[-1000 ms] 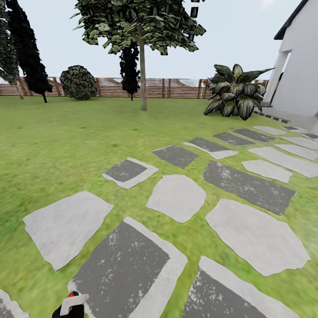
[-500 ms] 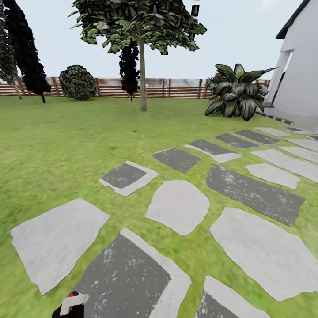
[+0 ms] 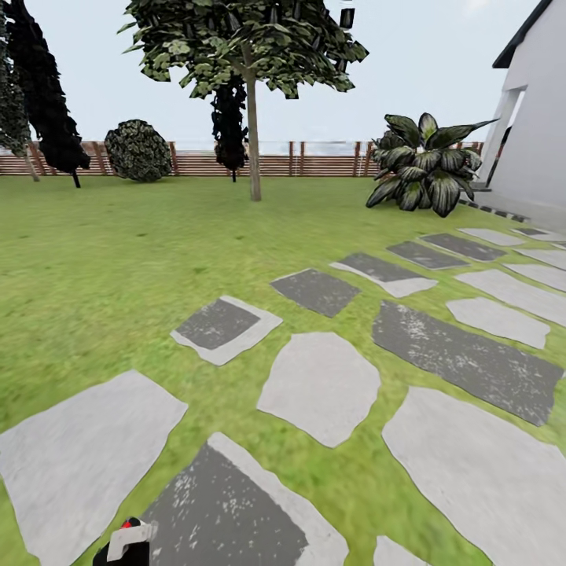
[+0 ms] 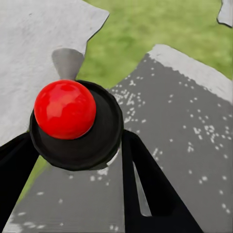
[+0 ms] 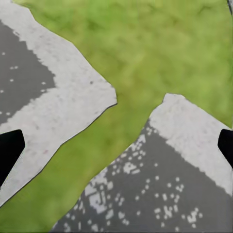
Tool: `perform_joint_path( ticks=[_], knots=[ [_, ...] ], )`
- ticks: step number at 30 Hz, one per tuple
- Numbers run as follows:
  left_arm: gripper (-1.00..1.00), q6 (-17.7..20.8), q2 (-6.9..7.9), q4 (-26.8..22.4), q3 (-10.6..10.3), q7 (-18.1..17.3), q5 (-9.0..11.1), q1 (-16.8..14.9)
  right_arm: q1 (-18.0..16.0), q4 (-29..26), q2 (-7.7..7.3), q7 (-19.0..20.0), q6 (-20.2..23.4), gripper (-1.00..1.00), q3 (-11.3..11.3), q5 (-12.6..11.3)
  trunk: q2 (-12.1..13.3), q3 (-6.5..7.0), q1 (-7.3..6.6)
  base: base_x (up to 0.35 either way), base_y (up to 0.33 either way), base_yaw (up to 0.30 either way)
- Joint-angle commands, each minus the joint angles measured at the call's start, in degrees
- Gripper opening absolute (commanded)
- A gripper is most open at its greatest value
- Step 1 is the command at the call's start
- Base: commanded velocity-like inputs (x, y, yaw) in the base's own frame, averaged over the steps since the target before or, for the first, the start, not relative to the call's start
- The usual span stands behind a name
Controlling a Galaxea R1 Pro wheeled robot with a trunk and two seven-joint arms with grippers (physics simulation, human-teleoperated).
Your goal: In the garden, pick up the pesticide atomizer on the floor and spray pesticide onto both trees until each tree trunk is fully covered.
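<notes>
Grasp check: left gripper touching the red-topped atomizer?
Touching. Left wrist view: both black fingers of the left gripper press the atomizer's black collar, no gap.

Stepping stones point(image 3: 318, 385) spread over the lawn point(image 3: 102, 259) ahead of me and run off to my right toward the house point(image 3: 538, 126). A tree point(image 3: 253, 94) stands ahead beyond the stones, before the fence point(image 3: 314, 163). Left of it sit a shrub point(image 3: 138, 149) and conifers point(image 3: 47, 94). A broad-leaved plant point(image 3: 428, 163) lies right of the tree, near the house. Between my left fingers point(image 4: 145, 189) sits the atomizer point(image 4: 75, 124), above a stone.
</notes>
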Motion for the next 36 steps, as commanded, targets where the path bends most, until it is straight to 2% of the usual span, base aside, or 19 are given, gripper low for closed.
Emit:
perform_joint_path(
  ticks=[1, 36],
  knots=[
    [-1.0, -0.1, 0.0, 0.0, 0.0, -0.3, 0.5, 0.0, 0.0, 0.0, 0.0, 0.2, -0.2, 1.0, -0.4, 0.3, 0.0, -0.05, 0.02, 0.339, 0.0, 0.0],
    [-1.0, -0.1, 0.0, 0.0, 0.0, -0.3, 0.5, 0.0, 0.0, 0.0, 0.0, 0.2, -0.2, 1.0, -0.4, 0.3, 0.0, -0.05, 0.02, 0.339, 0.0, 0.0]
  ],
)
